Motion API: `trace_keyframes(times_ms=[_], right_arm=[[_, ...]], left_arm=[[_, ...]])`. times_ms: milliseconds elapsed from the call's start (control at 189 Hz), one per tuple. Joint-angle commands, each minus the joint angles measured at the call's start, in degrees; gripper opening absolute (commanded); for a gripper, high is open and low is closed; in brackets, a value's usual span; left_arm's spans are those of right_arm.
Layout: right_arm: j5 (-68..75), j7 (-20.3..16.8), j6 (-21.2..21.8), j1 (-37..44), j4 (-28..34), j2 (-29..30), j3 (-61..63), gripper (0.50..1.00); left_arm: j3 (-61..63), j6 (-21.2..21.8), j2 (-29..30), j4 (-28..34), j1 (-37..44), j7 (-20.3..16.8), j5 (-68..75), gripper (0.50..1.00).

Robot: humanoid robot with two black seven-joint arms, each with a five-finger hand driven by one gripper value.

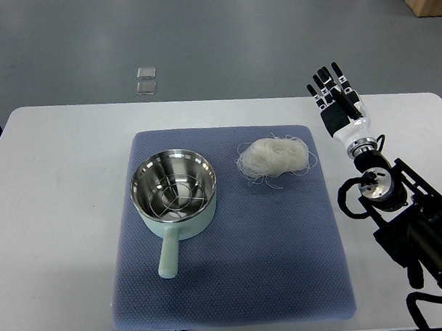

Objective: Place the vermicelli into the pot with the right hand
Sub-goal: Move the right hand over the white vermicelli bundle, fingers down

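Nearest you, the blue mat [232, 275] covers the middle of the white table [59, 225]; its dimpled fabric looks grippy, likely there to keep things from sliding. On it at about 9 o'clock sits the pot [173, 193], pale green outside, shiny steel inside, with a wire rack lying in the bottom and its handle pointing to 6 o'clock, toward you. The mouth faces straight up, so you can drop into it from above. Beyond it, at about 1 o'clock on the mat, lies the vermicelli [273, 157], a loose whitish nest of fine strands with stray threads trailing out. Expect it to sag and shed. Farthest, at 2 o'clock, your right hand [338, 97] hangs over the table's back edge, fingers extended and empty, well apart from the nest.
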Motion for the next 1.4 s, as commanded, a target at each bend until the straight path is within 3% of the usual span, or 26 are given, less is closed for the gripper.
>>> trace_keyframes(times_ms=[0, 307, 518, 751, 878, 983, 1110, 1242, 1396], right_arm=[[0.0, -0.1, 0.0, 0.0, 0.0, -0.1, 0.0, 0.924], [-2.2, -0.3, 0.2, 1.8, 0.0, -1.3, -4.3, 0.924], [-22.7, -3.1, 1.0, 11.7, -0.2, -14.7, -23.2, 0.924], [-61.4, -4.7, 13.7, 35.6, 2.4, -23.6, -54.9, 0.924], [-67.9, -7.1, 20.0, 50.3, 6.0, -22.7, -74.4, 0.924], [-67.6, -9.1, 20.5, 57.7, 6.3, -18.3, -82.9, 0.924], [-65.5, -12.6, 20.0, 57.9, 6.1, -15.7, -82.4, 0.924], [-57.4, -15.0, 15.1, 54.0, 5.7, -11.7, -79.2, 0.921], [-56.4, -15.6, 13.8, 50.3, 5.0, -10.5, -78.9, 0.921]], left_arm=[[-0.1, 0.0, 0.0, 0.0, 0.0, 0.0, 0.0, 1.000], [-0.3, 0.0, 0.0, 0.0, -0.1, 0.0, -0.1, 1.000], [-0.2, -0.1, 0.0, 0.0, 0.0, 0.0, 0.0, 1.000], [-0.3, -0.2, 0.0, -0.1, -0.1, 0.0, 0.2, 1.000], [-0.4, -0.2, 0.0, -0.1, -0.1, 0.0, 0.1, 1.000], [-0.5, -0.2, 0.0, 0.0, -0.1, 0.0, 0.0, 1.000], [-0.4, -0.2, 0.0, -0.1, -0.1, 0.0, 0.1, 1.000], [-0.4, -0.2, 0.0, -0.1, -0.1, 0.0, 0.1, 1.000], [-0.4, -0.2, 0.0, 0.0, -0.1, 0.0, 0.0, 1.000]])
